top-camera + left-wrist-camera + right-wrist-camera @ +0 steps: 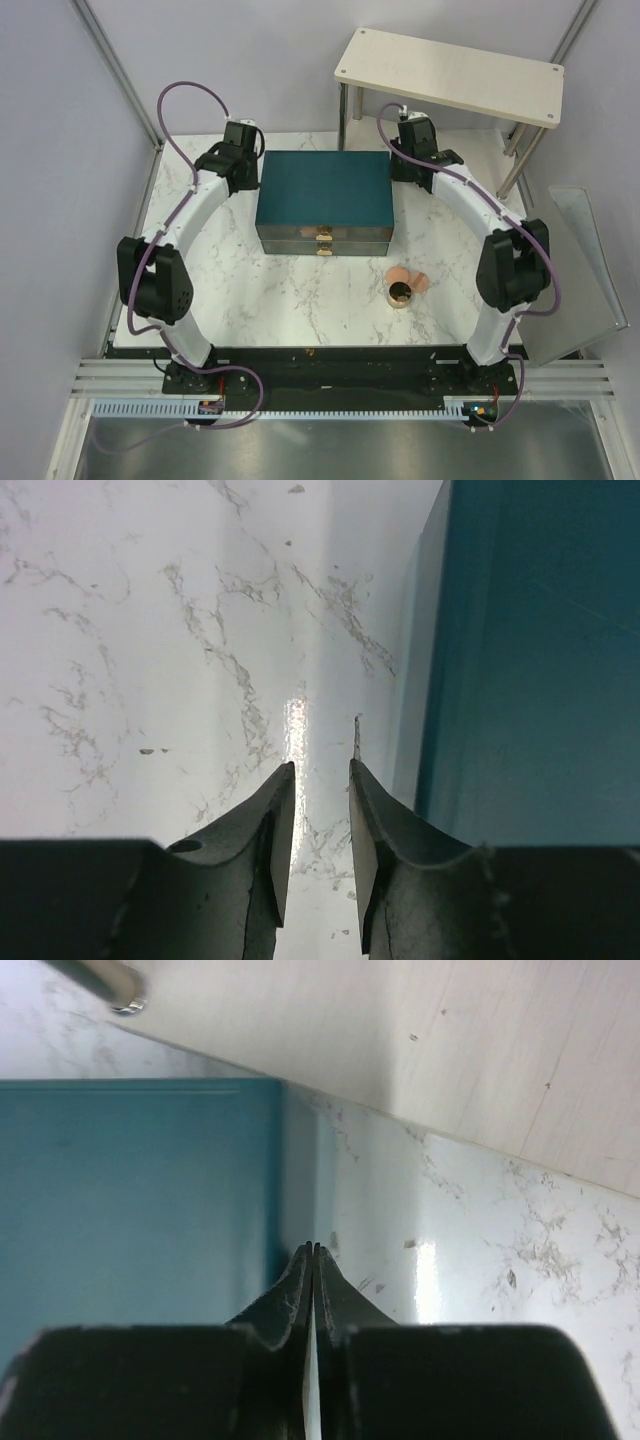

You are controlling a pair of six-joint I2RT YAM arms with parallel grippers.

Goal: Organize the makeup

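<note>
A gold-rimmed dark compact (399, 293) and two peach-pink pads (420, 281) sit clustered on the marble table (250, 300), before the teal box (323, 195). The left gripper (322, 780) stands slightly apart, empty. The right gripper (314, 1255) is pressed together, empty.

No readable text, labels or numbers anywhere.

Left of the left gripper (322, 777) jaws the marble-veined table (150, 630) gleams glossy; right of them the teal box (540, 660) looks smooth and matt.
</note>
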